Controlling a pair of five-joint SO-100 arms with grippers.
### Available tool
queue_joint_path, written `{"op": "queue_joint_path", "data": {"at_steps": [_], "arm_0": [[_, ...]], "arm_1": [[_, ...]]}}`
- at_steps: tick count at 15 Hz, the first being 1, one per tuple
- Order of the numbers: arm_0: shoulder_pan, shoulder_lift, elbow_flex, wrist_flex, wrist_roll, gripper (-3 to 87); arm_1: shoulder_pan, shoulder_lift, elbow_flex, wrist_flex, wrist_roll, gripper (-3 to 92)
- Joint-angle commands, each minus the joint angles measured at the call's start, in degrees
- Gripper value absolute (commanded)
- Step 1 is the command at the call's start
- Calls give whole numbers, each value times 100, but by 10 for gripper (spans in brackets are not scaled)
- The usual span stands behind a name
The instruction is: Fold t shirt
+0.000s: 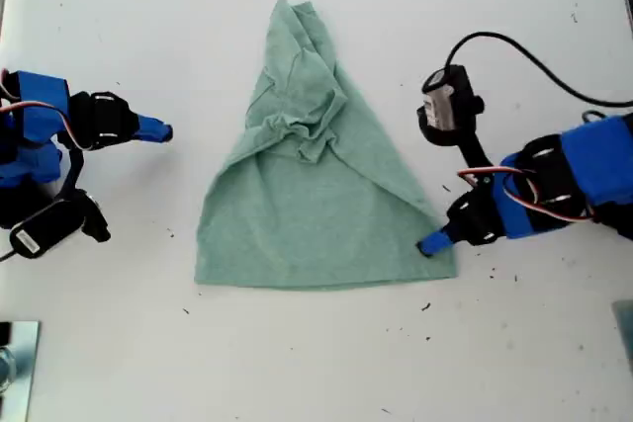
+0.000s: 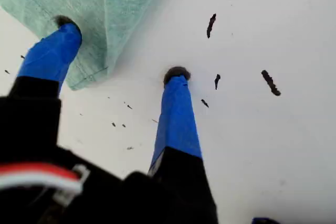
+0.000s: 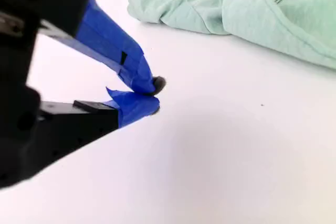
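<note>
The t shirt (image 1: 321, 195) lies in the middle of the white desk (image 1: 297, 363) as a rough triangle, its wide straight edge nearest the exterior view's bottom and its long axis running away to a bunched tip at the far side. My first gripper (image 2: 122, 52) is spread wide at the shirt's near corner on the exterior view's right, one fingertip (image 2: 64, 27) on the cloth and the other on bare desk. Farther back on the exterior view's left, my second gripper (image 3: 153, 94) has its tips pressed together on nothing, well apart from the shirt.

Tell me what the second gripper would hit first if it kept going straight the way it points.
My second gripper, shut and holding nothing, points across bare table toward the t shirt. The way looks free until the bare table top just short of the shirt, probably the first thing met, though height above the table is unclear.
</note>
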Motion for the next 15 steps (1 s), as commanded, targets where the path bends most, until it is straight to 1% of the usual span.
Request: {"op": "queue_joint_path", "data": {"at_steps": [1,2,3,5,8,10,11,14,15], "arm_0": [[-44,0,-26,-79,-44,-2],[-26,0,-26,-79,-44,-2],[-26,0,-18,-70,-44,-2],[-18,9,-18,-70,-53,-2],[-18,18,-18,-70,-53,-2],[-18,35,-9,-62,-44,-3],[-18,44,-9,-62,-44,-3],[-9,44,-9,-62,-44,-3],[-9,44,-9,-62,-44,-3]], "arm_1": [[-88,-97,580,-932,132,221],[-88,-176,677,-1011,290,15],[-105,-185,606,-861,281,-10],[18,141,457,-431,-44,-9],[237,642,-510,967,-527,-9],[431,703,-1556,1986,-861,-9],[519,694,-2092,2347,-1072,-9],[589,299,-3735,3199,-1494,-9],[571,26,-4043,3226,-1573,-9]]}}
